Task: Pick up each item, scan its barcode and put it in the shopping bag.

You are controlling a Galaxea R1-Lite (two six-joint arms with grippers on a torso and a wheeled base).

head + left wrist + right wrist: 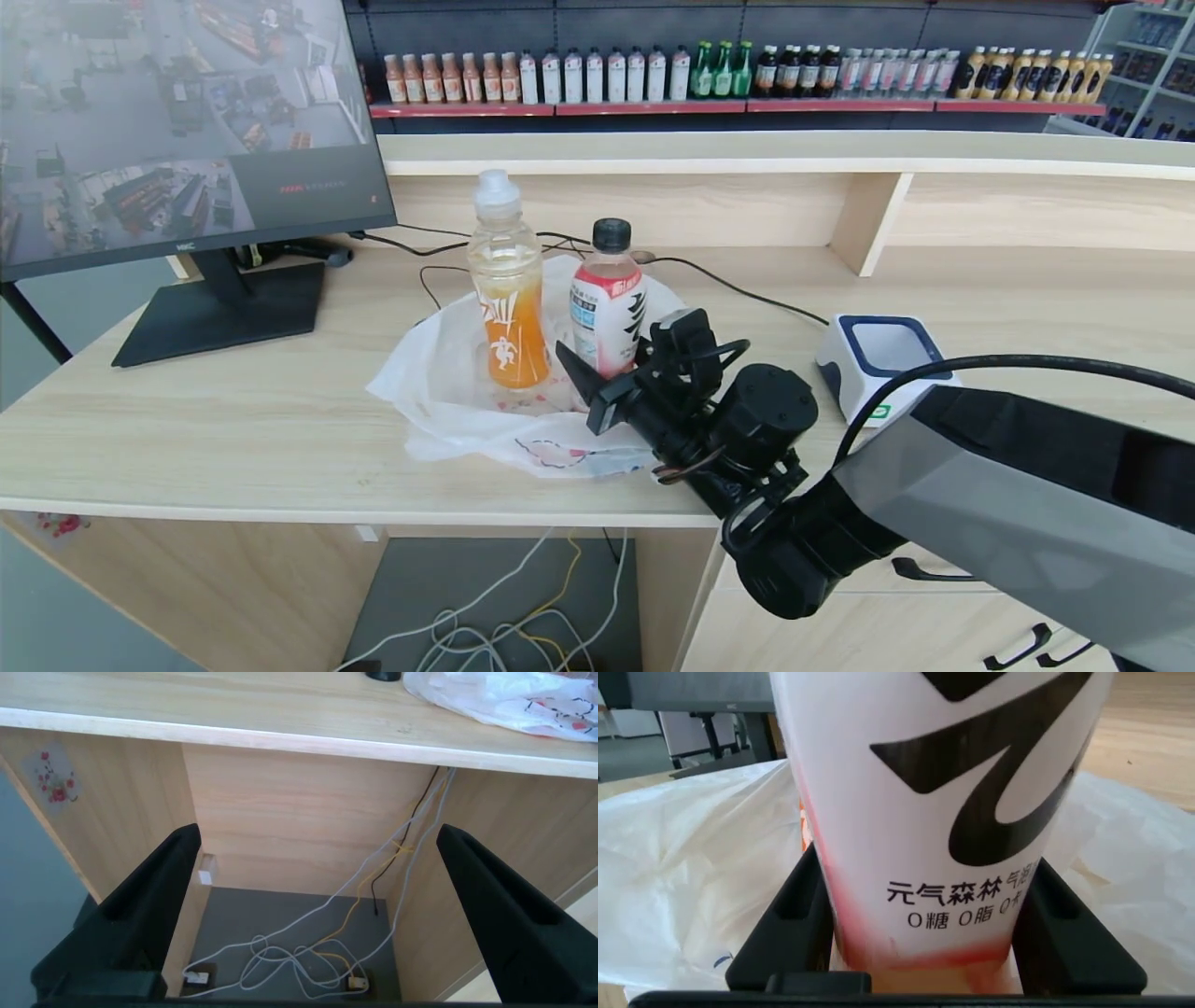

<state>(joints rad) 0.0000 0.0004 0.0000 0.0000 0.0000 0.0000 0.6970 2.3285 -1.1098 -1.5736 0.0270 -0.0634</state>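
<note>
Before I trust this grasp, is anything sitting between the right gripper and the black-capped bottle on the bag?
Nothing visible does. The black-capped bottle sits directly between the fingers of the right gripper, which lie against its two sides. The orange bottle stands beside it on the robot's left, outside the grip.

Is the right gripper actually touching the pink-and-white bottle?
Touching. In the right wrist view, the right gripper has both fingers flush against the pink-and-white bottle, no gap on either side.
</note>
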